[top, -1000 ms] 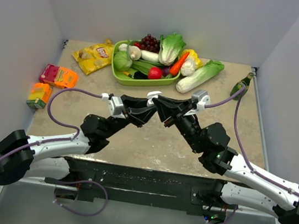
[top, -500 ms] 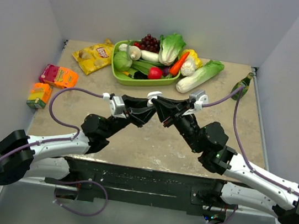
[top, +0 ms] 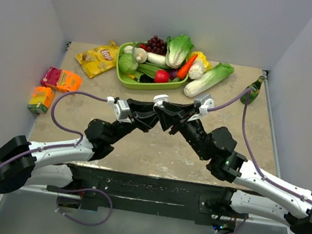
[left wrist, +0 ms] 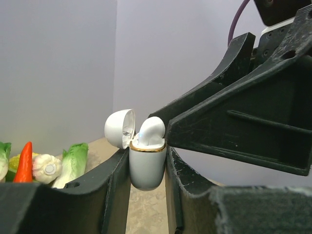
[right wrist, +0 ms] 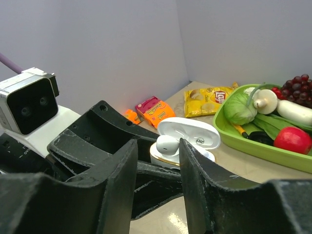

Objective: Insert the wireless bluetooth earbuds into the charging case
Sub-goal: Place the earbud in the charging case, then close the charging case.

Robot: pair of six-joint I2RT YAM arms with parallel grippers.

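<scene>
My left gripper (top: 156,110) is shut on the white charging case (left wrist: 147,168), which has a gold rim, and holds it upright above the table with its lid (left wrist: 120,128) open. One glossy white earbud (left wrist: 151,130) sits in the case's top and sticks up out of it. It also shows in the right wrist view (right wrist: 167,145). My right gripper (right wrist: 157,146) is open around the earbud: the right finger is at its side and a gap shows on the left. No other earbuds are in view.
A green tray (top: 121,75) of toy vegetables and grapes stands at the back centre, with a lettuce (top: 209,79) beside it. A yellow chips bag (top: 97,57) and two snack boxes (top: 61,79) (top: 41,99) lie at left. A green bottle (top: 252,91) lies at right.
My right arm has shifted a little to the left, bringing its fingers closer over the case. My left arm has held still with the case.
</scene>
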